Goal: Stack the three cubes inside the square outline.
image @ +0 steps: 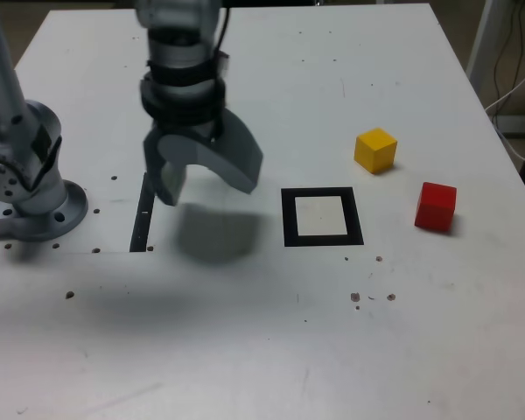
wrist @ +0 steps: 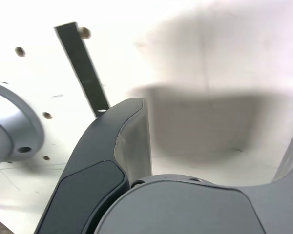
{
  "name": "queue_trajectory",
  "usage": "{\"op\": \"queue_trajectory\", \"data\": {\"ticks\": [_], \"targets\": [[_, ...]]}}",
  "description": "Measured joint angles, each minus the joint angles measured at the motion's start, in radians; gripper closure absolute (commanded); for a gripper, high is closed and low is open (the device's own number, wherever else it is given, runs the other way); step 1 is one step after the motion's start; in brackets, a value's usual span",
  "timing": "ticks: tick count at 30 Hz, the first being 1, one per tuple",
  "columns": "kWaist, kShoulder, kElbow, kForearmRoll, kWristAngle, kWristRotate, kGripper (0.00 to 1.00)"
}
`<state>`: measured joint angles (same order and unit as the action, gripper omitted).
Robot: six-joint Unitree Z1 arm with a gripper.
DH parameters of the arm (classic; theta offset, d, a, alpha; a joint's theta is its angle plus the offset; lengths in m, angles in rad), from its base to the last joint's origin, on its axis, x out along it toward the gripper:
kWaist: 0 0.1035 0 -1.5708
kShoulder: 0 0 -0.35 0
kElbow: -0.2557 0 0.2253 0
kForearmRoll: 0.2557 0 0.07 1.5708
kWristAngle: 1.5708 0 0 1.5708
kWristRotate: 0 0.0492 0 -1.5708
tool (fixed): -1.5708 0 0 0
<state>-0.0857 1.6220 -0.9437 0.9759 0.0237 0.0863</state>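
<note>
We can read no texts, labels, brands, numbers or signs anywhere, in the exterior view or in the wrist view.
</note>
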Motion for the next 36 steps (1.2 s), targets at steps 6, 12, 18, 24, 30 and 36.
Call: {"op": "queue_trajectory", "data": {"ticks": [6, 12, 18, 24, 30, 36], "targets": [[-0.016, 0.042, -0.100, 0.037, 0.006, -0.001, 0.01], [-0.019, 0.088, -0.202, 0.080, 0.019, -0.001, 0.01], [-0.019, 0.139, -0.306, 0.119, 0.023, -0.002, 0.01], [-0.030, 0.216, -0.433, 0.165, 0.027, -0.002, 0.01], [-0.036, 0.277, -0.570, 0.233, 0.035, -0.002, 0.01], [-0.037, 0.332, -0.691, 0.291, 0.047, -0.002, 0.01]]}}
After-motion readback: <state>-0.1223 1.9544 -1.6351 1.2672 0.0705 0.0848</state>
